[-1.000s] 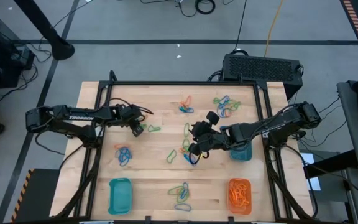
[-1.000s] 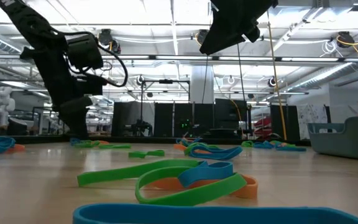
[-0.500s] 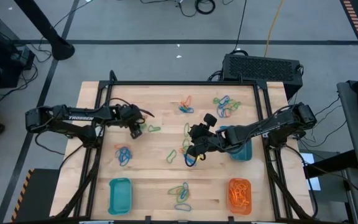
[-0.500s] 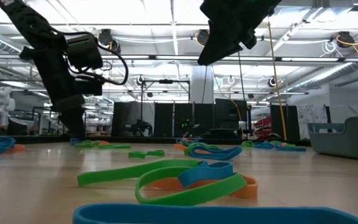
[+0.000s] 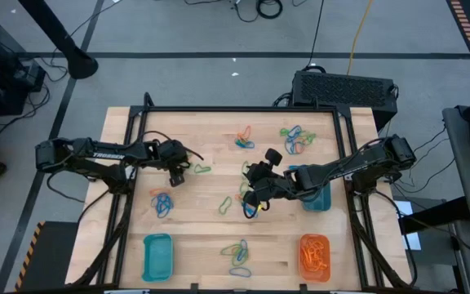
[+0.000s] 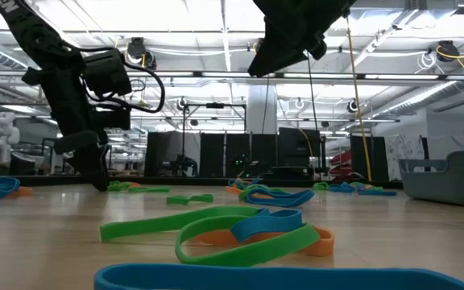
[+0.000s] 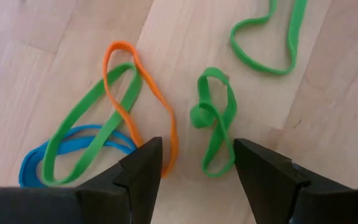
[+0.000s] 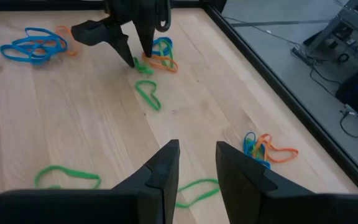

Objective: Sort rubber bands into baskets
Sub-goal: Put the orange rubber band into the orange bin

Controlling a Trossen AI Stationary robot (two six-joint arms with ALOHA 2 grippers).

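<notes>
Orange, green and blue rubber bands lie in small heaps on the wooden table point(image 5: 210, 237). My left gripper point(image 7: 194, 158) is open and low over the table's left half. Its fingers stand on either side of a twisted green band point(image 7: 214, 118). Beside that band lie an orange band point(image 7: 143, 93), a green one and a blue one point(image 7: 33, 165). My right gripper point(image 5: 251, 196) hangs above the middle of the table, its fingers point(image 8: 166, 163) a little apart with nothing seen between them. One teal basket point(image 5: 157, 255) and the orange basket point(image 5: 315, 255) stand at the near edge.
A second teal basket point(image 5: 317, 196) sits at the right, partly under my right arm. More heaps of bands lie at the far side point(image 5: 296, 139), the left point(image 5: 163, 202) and the near middle point(image 5: 237, 253). A black frame borders the table.
My left gripper has rolled about its wrist, opened wider and settled low over the bands at the left. The bands have not moved.
</notes>
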